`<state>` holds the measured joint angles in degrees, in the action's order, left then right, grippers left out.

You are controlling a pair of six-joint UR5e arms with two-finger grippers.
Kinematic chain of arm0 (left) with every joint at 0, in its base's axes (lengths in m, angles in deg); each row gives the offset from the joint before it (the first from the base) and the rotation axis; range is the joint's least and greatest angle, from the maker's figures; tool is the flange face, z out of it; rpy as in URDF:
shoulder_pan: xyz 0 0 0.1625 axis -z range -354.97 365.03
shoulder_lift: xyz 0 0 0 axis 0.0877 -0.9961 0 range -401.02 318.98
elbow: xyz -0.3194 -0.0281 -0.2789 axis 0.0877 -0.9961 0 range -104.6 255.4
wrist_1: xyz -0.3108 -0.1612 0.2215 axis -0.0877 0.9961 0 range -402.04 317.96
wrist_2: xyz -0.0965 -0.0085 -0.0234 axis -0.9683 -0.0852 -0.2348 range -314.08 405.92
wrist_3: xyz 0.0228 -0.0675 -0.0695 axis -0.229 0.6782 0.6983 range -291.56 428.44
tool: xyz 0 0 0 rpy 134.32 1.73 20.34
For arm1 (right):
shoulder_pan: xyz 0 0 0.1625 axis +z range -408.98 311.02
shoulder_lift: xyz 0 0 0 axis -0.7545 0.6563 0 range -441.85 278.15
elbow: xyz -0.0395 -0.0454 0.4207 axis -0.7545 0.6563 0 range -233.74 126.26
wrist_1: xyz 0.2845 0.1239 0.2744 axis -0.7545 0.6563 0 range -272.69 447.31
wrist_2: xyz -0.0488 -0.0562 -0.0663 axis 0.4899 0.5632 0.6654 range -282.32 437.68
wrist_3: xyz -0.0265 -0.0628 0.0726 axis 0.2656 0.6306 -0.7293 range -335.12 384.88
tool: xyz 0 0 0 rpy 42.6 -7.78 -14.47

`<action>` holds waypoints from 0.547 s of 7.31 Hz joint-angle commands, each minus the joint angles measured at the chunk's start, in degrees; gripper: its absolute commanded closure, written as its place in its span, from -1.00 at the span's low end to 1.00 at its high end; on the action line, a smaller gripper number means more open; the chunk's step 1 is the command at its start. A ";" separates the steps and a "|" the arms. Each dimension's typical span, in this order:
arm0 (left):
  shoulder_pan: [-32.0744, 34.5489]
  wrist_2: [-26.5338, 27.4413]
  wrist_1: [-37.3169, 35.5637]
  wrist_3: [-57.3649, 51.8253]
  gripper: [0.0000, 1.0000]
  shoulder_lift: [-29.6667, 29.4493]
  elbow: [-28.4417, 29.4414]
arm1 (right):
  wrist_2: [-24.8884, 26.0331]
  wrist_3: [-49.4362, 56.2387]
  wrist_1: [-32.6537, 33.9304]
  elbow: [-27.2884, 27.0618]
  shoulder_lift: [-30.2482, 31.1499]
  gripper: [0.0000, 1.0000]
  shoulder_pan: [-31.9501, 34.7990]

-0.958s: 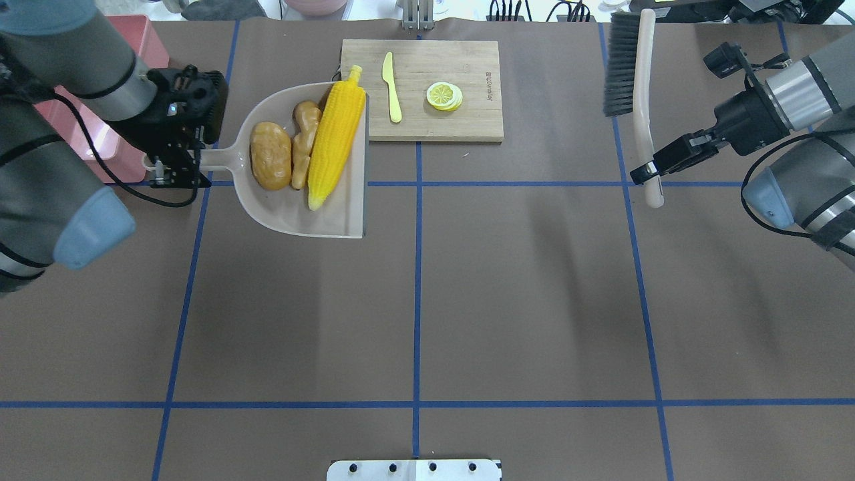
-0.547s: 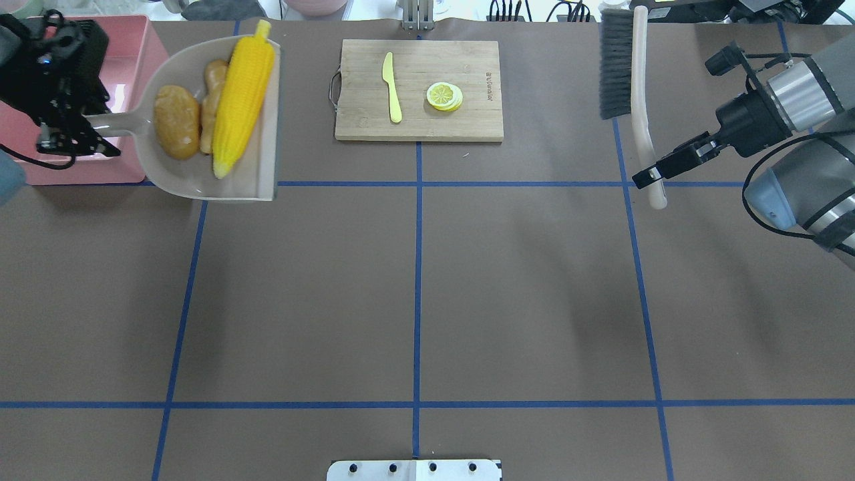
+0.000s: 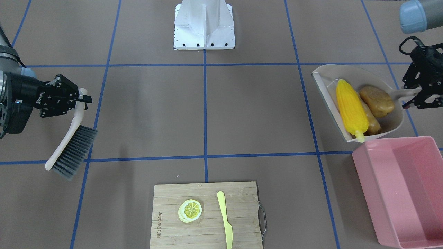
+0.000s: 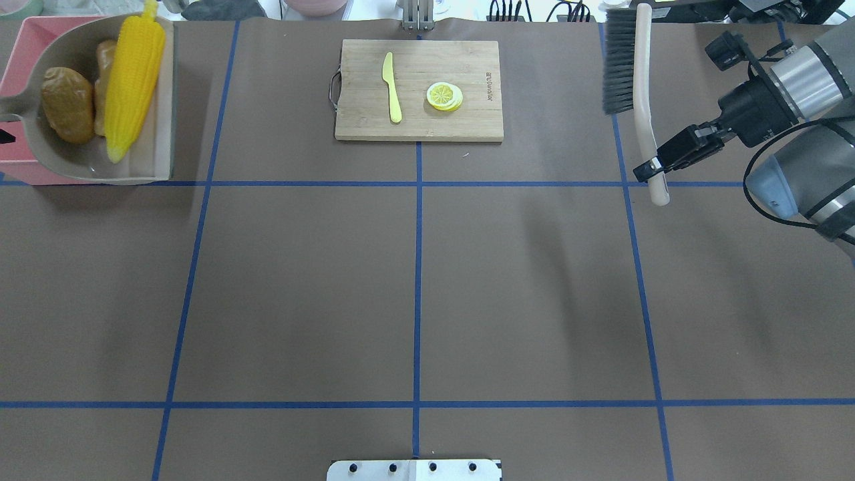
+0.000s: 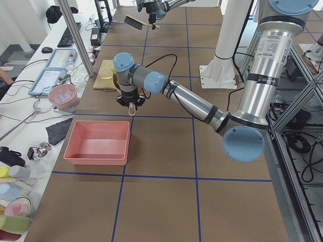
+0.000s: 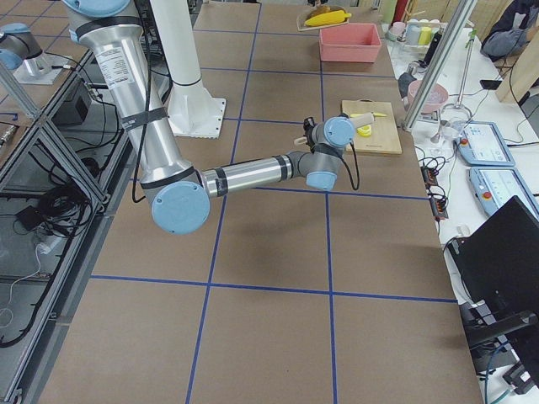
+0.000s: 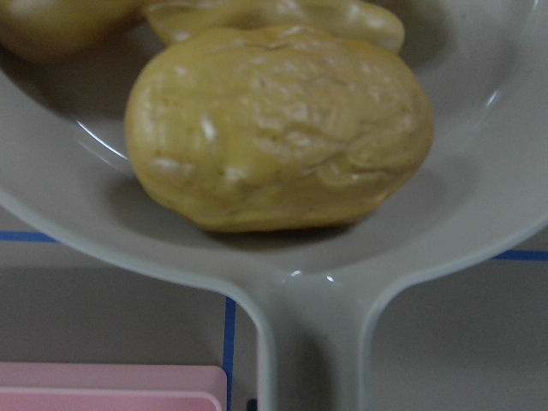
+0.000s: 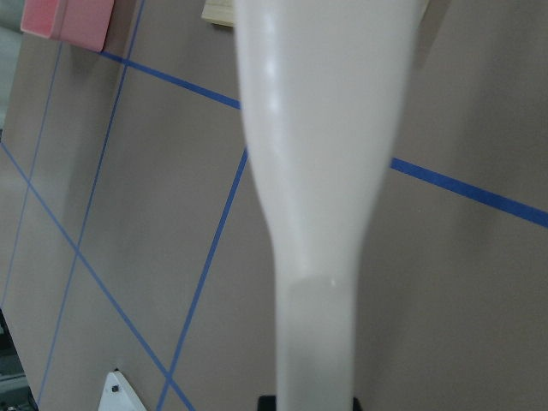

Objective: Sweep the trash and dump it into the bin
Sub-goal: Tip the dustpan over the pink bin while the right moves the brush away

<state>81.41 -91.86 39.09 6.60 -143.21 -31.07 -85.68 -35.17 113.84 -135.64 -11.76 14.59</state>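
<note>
Gripping the dustpan (image 3: 382,77) by its handle at the frame's right edge, the left end effector (image 3: 413,94) holds corn (image 3: 351,110), ginger (image 3: 372,123) and potato (image 3: 376,101) just above the pink bin (image 3: 398,193); the right end effector (image 3: 81,100) clamps the brush (image 3: 74,148) handle.

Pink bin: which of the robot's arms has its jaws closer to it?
Left. The left jaws hold the dustpan by its handle, right beside the pink bin. The right jaws hold the brush at the table's opposite end, far from it.
</note>
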 commanded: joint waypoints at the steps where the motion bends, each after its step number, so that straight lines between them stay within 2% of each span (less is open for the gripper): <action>1: 5.95 -0.04 -4.48 -9.84 1.00 0.76 4.49 | -2.04 -15.04 1.23 -2.63 0.05 1.00 0.41; 2: 8.50 -0.04 -4.40 -13.10 1.00 0.76 7.99 | -3.88 -19.98 3.68 -2.56 0.22 1.00 1.89; 3: 10.18 -0.12 -4.14 -14.70 1.00 0.59 11.77 | -6.42 -20.37 8.32 -2.82 0.40 1.00 2.78; 4: 10.63 -0.13 -3.79 -14.97 1.00 0.33 15.20 | -6.54 -20.38 8.97 -3.43 1.01 1.00 2.26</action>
<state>90.67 -91.95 35.05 -6.98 -142.64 -20.26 -90.97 -54.42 120.38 -138.45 -11.30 16.74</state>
